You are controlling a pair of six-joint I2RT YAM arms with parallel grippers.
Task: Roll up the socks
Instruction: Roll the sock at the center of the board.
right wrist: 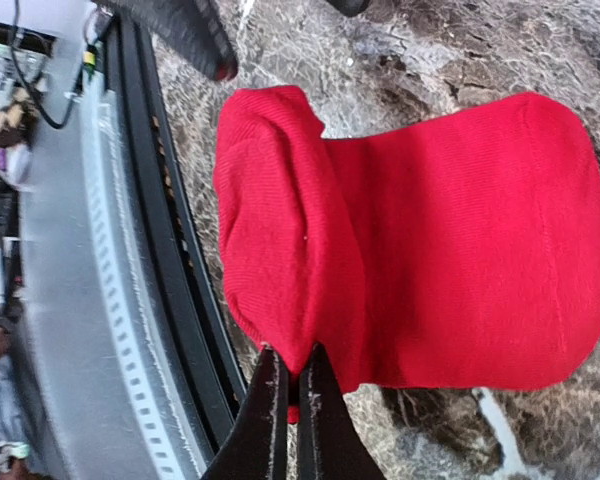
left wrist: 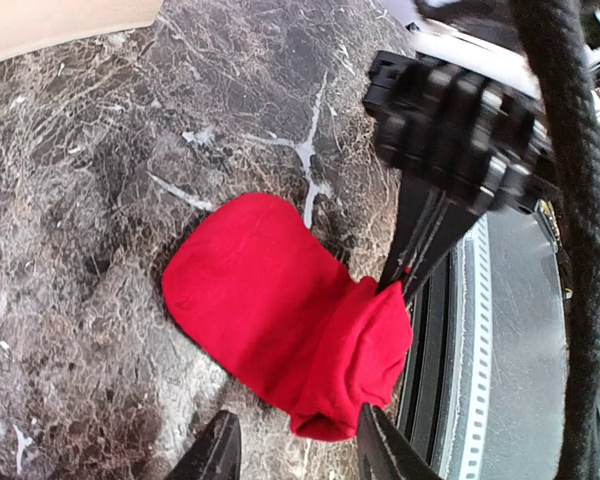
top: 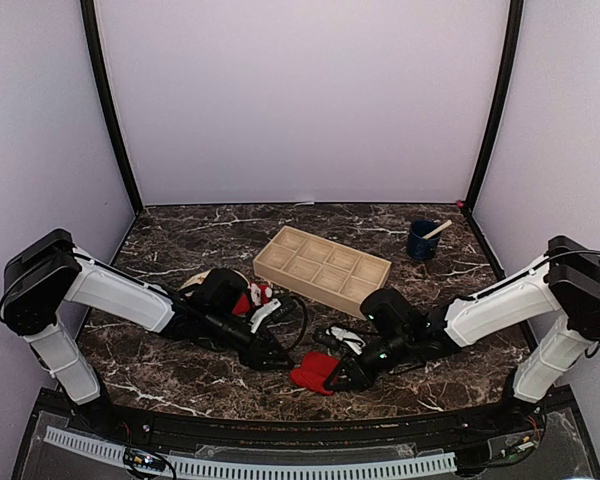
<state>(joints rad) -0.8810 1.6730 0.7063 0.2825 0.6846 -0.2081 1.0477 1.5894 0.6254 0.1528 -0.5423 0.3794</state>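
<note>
A plain red sock point(left wrist: 260, 290) lies flat on the marble near the table's front edge, and its near end is folded over into a thick roll point(left wrist: 365, 345). My right gripper point(right wrist: 292, 385) is shut on the edge of that roll point(right wrist: 280, 230). The top view shows it point(top: 332, 378) at the sock point(top: 310, 376). My left gripper point(left wrist: 300, 450) is open. The roll's end sits just beyond its fingertips, and the right finger point(left wrist: 385, 445) is close to the fabric. A second red sock with white markings point(top: 253, 298) lies bundled behind the left arm.
A beige plate point(top: 192, 283) peeks out under the left arm beside the marked sock. A wooden compartment tray point(top: 323, 268) stands mid-table, and a dark blue cup with a stick point(top: 422, 240) is at the back right. The black table rim point(right wrist: 165, 250) runs right beside the sock.
</note>
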